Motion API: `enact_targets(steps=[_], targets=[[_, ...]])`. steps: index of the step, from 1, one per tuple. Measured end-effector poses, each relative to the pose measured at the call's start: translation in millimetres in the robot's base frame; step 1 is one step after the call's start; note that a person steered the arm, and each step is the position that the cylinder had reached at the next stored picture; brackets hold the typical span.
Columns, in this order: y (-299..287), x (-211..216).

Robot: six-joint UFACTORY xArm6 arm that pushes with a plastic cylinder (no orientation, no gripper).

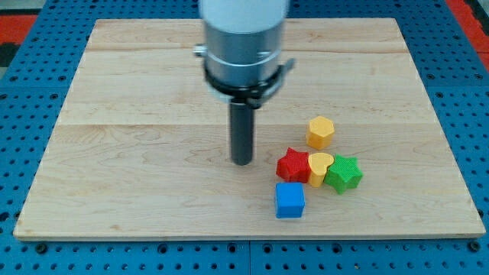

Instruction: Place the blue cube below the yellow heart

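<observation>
The blue cube (289,200) lies on the wooden board, toward the view's bottom right. Just above it, slightly to the right, the yellow heart (319,167) sits wedged between a red star (293,165) on its left and a green star (343,173) on its right. The cube nearly touches the red star's lower edge. My tip (242,161) rests on the board to the left of this cluster, about a block's width left of the red star and up-left of the blue cube. It touches no block.
A yellow hexagon (321,132) stands alone above the cluster. The wooden board (153,114) lies on a blue pegboard; its bottom edge runs close below the blue cube. The arm's grey body hangs over the board's top middle.
</observation>
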State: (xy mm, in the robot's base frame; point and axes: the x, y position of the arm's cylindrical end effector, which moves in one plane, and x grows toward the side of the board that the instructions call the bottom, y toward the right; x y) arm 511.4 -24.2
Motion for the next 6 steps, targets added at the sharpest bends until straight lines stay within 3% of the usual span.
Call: enact_targets(steps=[1,2,4,6], targets=[[-3.9,71.4],[37.4,87.8],[112.8,60.5],[129.5,64.5]])
